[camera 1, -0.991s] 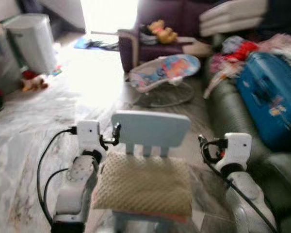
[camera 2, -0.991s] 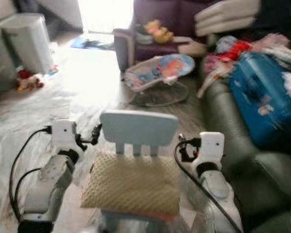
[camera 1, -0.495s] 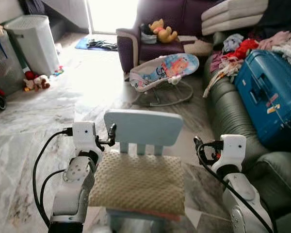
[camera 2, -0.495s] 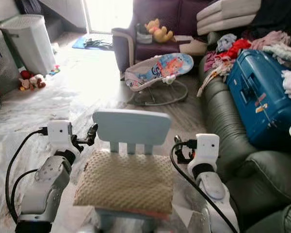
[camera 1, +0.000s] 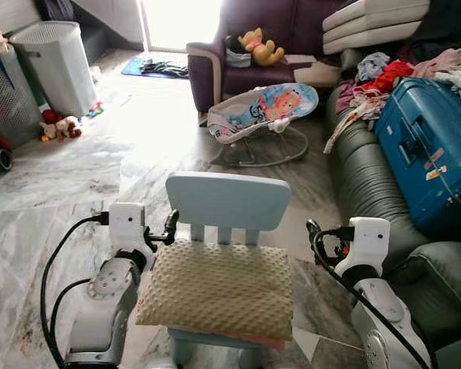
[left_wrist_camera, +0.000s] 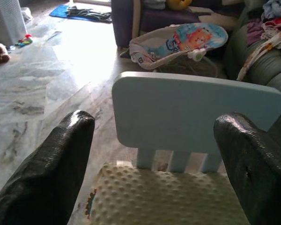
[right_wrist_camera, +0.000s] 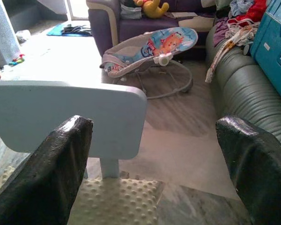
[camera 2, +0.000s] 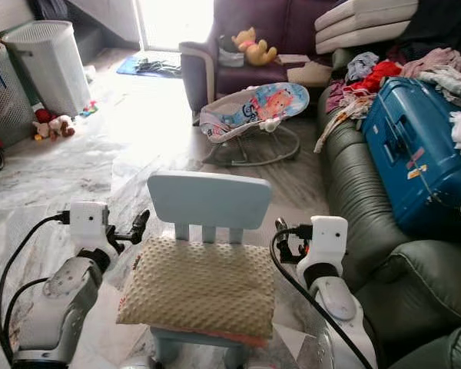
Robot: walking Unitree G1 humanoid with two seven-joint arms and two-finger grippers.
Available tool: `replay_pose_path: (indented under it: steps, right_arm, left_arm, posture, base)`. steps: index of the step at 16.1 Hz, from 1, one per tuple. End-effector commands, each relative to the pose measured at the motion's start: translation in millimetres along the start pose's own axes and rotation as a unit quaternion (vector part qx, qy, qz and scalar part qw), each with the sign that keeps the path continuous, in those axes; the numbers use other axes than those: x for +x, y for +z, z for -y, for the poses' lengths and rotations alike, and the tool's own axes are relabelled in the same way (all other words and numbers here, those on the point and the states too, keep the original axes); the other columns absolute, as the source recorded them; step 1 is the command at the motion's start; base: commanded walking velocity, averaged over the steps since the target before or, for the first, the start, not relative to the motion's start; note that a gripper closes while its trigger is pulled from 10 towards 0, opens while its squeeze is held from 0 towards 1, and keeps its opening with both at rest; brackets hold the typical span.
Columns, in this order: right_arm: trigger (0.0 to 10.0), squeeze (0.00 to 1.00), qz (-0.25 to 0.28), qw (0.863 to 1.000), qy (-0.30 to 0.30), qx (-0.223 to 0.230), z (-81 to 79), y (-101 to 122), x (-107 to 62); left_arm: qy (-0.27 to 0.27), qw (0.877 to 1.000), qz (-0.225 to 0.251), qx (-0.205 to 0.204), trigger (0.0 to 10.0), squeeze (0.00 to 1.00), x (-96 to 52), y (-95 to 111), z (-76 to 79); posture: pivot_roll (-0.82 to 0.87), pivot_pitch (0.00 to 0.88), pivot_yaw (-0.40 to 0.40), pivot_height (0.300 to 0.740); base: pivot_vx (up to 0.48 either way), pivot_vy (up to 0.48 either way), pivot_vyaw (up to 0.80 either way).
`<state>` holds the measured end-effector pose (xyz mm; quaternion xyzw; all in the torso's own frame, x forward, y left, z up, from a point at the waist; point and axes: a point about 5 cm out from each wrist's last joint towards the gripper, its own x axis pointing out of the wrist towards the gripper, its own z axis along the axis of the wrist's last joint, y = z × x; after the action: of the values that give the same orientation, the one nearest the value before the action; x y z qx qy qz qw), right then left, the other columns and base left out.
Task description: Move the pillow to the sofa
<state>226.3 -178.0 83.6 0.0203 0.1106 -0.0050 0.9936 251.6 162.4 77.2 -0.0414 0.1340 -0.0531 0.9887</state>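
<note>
A pale marble floor (camera 1: 54,192) runs from the robot toward a bright doorway, turning darker near the seating. In front of the robot stands a small light-blue chair (camera 1: 229,201), and the pillow (camera 1: 219,287), beige with a dotted texture, lies flat on its seat against the backrest slats. To the right is a dark green leather sofa (camera 1: 369,181) carrying a blue suitcase (camera 1: 429,157) and a heap of clothes (camera 1: 384,77). Farther back sits a purple armchair (camera 1: 246,61) with a yellow soft toy (camera 1: 260,48) on it, and a baby bouncer (camera 1: 265,111) rests on the floor between that armchair and the chair. At the far left stand a white laundry basket (camera 1: 52,65) and a small plush toy (camera 1: 60,128) on the floor. The left tool (camera 1: 170,227) is just beside the left edge of the chair's backrest, above the pillow's corner, its fingers (left_wrist_camera: 56,171) spread wide apart. The right tool (camera 1: 313,231) is to the right of the chair, apart from the pillow, its fingers (right_wrist_camera: 49,176) likewise spread wide. Compared with a second ago the picture is sharp rather than blurred, and the view has shifted slightly; the pillow still lies on the chair seat, and both arms flank it much as before.
</note>
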Motion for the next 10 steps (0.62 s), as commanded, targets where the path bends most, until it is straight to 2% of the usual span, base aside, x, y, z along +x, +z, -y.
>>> replay_pose_path:
  steps: [1,3,5,6,7,10]
  right_arm:
    - [10.0,0.00,0.002,1.000,-0.003,0.004,0.6,2.3,-1.3]
    - [10.0,0.00,0.000,1.000,-0.001,0.003,-0.2,1.9,-2.5]
    - [10.0,0.00,0.000,1.000,-0.003,0.002,0.6,2.4,-2.9]
    - [10.0,0.00,0.002,1.000,-0.004,0.002,2.3,2.9,-2.9]
    - [10.0,0.00,0.003,1.000,-0.005,0.002,3.3,3.5,-2.8]
    - [10.0,0.00,0.007,1.000,-0.001,0.001,2.7,5.1,-2.1]
  left_arm:
    - [0.000,1.000,0.010,-0.001,10.0,0.00,-0.4,4.4,0.7]
    - [-0.005,1.000,0.010,-0.001,10.0,0.00,-0.7,5.1,3.2]
    - [-0.012,1.000,-0.005,-0.029,10.0,0.00,-1.7,3.5,5.6]
    - [-0.017,1.000,-0.002,-0.011,10.0,0.00,-1.9,6.2,2.5]
    - [-0.016,1.000,0.008,0.014,10.0,0.00,-0.7,8.6,0.6]
    - [0.023,0.999,0.029,0.018,10.0,0.00,0.5,15.8,-8.5]
  posture:
    - [-0.03,0.000,-0.017,0.740]
    - [-0.04,0.000,-0.017,0.740]
    - [-0.04,0.000,-0.016,0.740]
    - [-0.04,0.000,-0.020,0.740]
    - [-0.03,0.000,-0.027,0.740]
    - [-0.03,0.000,-0.029,0.740]
  base:
    - [0.000,0.000,-0.80]
    - [0.000,0.000,-0.80]
    - [0.000,0.000,-0.80]
    - [0.000,0.000,-0.56]
    - [0.000,0.000,0.00]
    - [0.000,0.000,0.00]
